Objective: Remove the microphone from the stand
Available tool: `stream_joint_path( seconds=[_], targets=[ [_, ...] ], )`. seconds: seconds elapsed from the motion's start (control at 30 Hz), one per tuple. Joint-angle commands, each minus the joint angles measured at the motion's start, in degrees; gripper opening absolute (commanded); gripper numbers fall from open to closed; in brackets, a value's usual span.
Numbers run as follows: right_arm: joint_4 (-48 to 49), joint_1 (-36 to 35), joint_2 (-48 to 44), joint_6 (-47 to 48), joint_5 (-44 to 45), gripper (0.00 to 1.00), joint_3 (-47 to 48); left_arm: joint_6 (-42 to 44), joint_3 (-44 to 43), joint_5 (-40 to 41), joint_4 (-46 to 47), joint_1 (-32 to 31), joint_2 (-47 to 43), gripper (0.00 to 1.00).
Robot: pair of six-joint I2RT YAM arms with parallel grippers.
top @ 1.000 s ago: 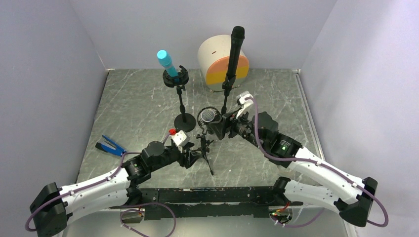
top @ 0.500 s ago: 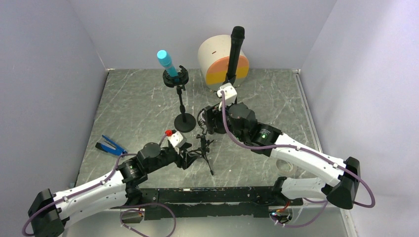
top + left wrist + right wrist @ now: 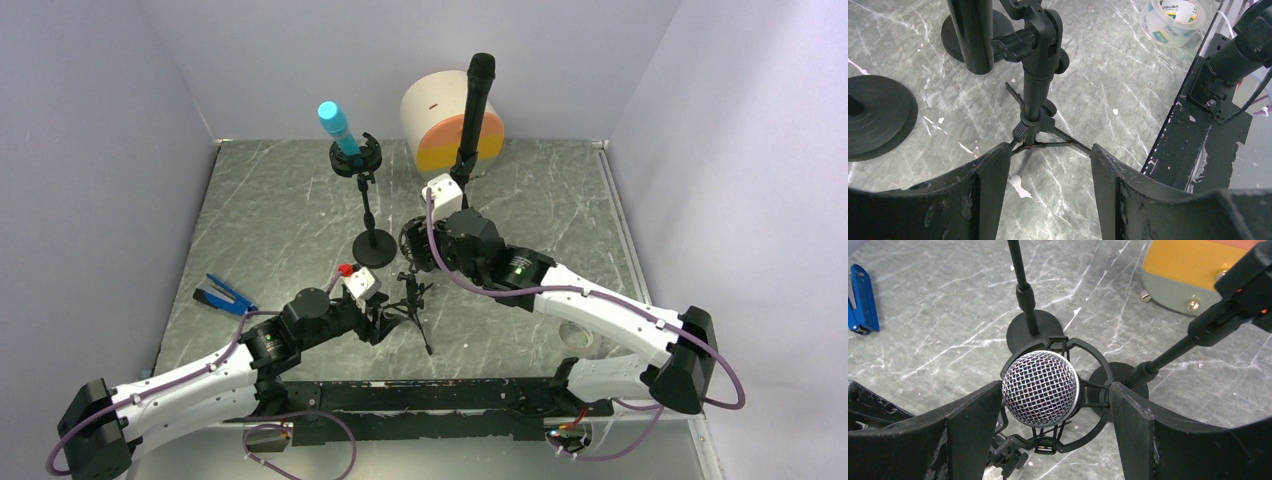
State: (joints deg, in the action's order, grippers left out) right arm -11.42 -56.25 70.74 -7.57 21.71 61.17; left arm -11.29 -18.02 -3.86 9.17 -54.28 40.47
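The microphone (image 3: 1040,389) sits in the ring of its shock mount (image 3: 1096,371) on top of the small tripod stand (image 3: 1037,95), near the middle of the table (image 3: 270,210). Its mesh head faces straight up into the right wrist view, so its long axis runs steeply down, across the approach line of the right tool (image 3: 1054,392) — the body is hidden beneath the head. That tool hangs over the head with its jaws apart, one finger on each side. One is just beside the mesh, though I cannot tell whether it touches. The other is out by the ring's rim, with a clear gap to the mesh. Nothing is grasped yet. The right arm is plainly the nearer one to the microphone.

Lower down, the left tool (image 3: 1050,150) is also released, its fingers straddling the tripod's legs without touching the post — placed, I judge, to steady the stand while the other arm lifts. The pull would need to follow the microphone's axis, up and out of the ring, not sideways against it.

Further out, a blue microphone (image 3: 337,124) and a black microphone (image 3: 477,90) stand on their own stands, well clear of both tools
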Motion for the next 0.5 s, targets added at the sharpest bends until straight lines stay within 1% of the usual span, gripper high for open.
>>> stream_joint_path(
  seconds=[0.0, 0.07, 0.2, 0.27, 0.37, 0.47],
  targets=[
    [1.1, -0.2, 1.0, 0.8, -2.2, 0.81, 4.0, 0.4, -2.4, -0.7, 1.1, 0.1, -0.8, 0.64],
    [1.3, -0.2, 1.5, 1.1, -2.4, 0.8, 3.9, 0.6, -2.4, -0.4, 0.5, 0.1, -1.1, 0.64],
    [0.9, -0.2, 2.0, 1.1, -0.9, 0.73, 3.4, 0.5, -2.0, -0.1, 0.1, 0.1, -2.1, 0.64],
    [0.8, -0.3, 1.7, 1.0, -0.3, 0.71, 3.0, 0.4, -1.9, 0.1, 0.1, 0.1, -2.3, 0.64],
    [-0.4, -0.2, 1.5, 1.1, 0.2, 0.76, 3.1, 0.6, -1.9, 0.2, 0.0, 0.1, -2.1, 0.64],
    [-0.6, -0.2, 1.3, 1.5, -0.2, 0.75, 2.9, 0.6, -2.0, 0.3, 0.5, 0.1, -1.6, 0.64]
  ],
)
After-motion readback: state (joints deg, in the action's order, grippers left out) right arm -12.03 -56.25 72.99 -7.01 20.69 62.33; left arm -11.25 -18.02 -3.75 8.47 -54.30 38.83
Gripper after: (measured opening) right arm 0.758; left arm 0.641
